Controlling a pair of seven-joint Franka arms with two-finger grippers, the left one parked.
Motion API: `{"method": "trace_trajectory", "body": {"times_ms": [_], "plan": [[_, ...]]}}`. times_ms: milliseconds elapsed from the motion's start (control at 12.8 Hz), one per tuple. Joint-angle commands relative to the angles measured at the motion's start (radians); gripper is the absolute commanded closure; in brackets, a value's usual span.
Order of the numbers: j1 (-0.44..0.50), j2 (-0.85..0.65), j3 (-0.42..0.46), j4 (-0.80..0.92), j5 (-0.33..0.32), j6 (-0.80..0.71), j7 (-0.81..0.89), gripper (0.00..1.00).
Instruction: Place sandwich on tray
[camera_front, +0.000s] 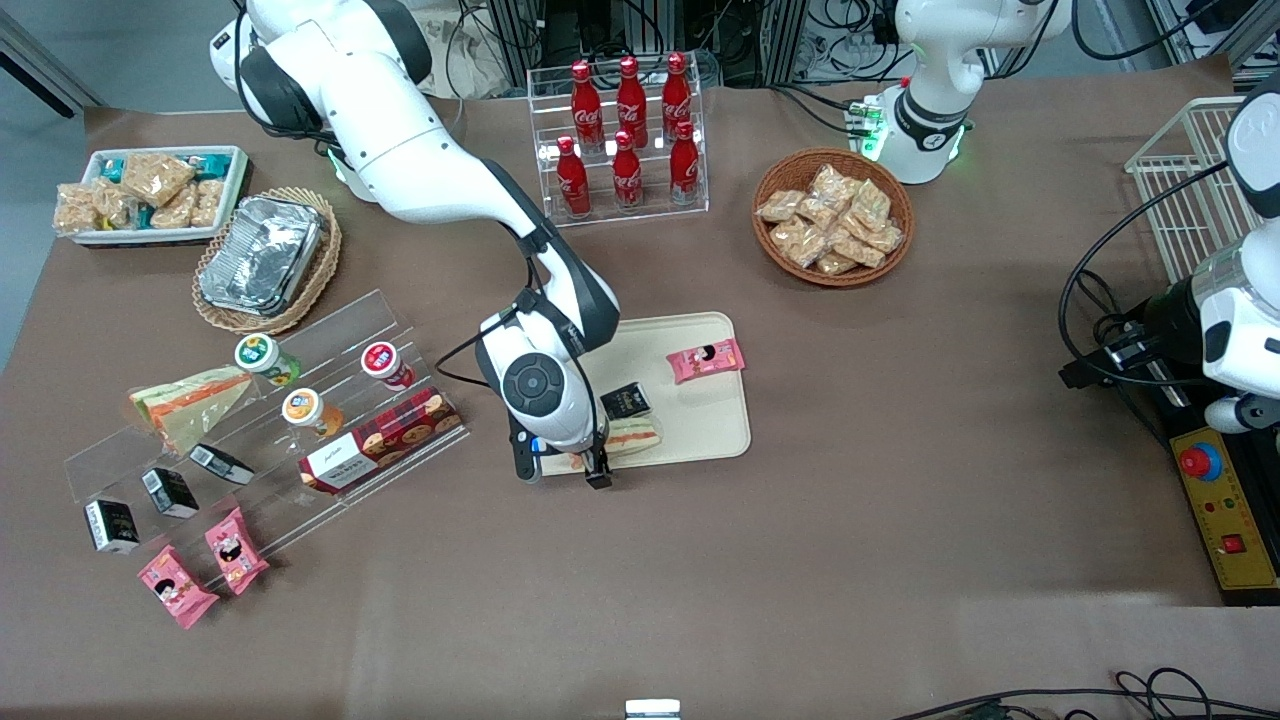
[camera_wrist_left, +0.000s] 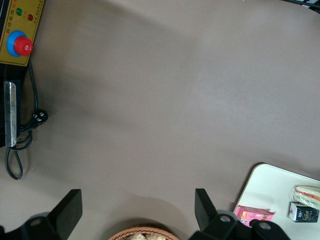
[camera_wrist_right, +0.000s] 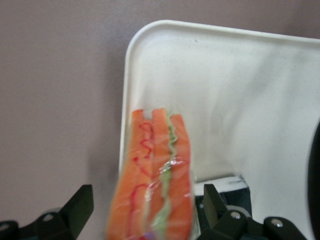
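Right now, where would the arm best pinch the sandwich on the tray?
Probably across its two flat bread faces, from straight above. The sandwich rests on the tray filling edge up, and the open gripper straddles those faces.

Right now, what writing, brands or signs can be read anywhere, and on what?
"Coca-Cola": white script on the red bottles in the clear rack.
Everything else is too small or blurred: the red cookie box, cup lids, black cartons, pink packets, control box.
The sandwich on the tray, between the open pincer fingers, shows no label.
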Motion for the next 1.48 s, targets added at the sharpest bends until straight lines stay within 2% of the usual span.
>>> {"method": "trace_trajectory", "body": {"times_ms": [0, 390, 701, 857, 1091, 1325, 1403], "plan": [[-0.002, -0.021, 0.004, 0.008, -0.005, -0.007, 0.011, 0.02], [-0.005, -0.110, 0.009, 0.008, -0.004, -0.131, -0.001, 0.02], [-0.004, -0.246, 0.006, 0.000, -0.005, -0.269, -0.158, 0.02], [-0.006, -0.321, -0.008, -0.001, -0.014, -0.348, -0.330, 0.02], [-0.074, -0.439, -0.020, -0.053, -0.019, -0.385, -0.569, 0.02], [-0.163, -0.590, -0.022, -0.197, -0.022, -0.376, -0.945, 0.02], [-0.176, -0.625, -0.030, -0.225, -0.058, -0.374, -1.013, 0.02]]}}
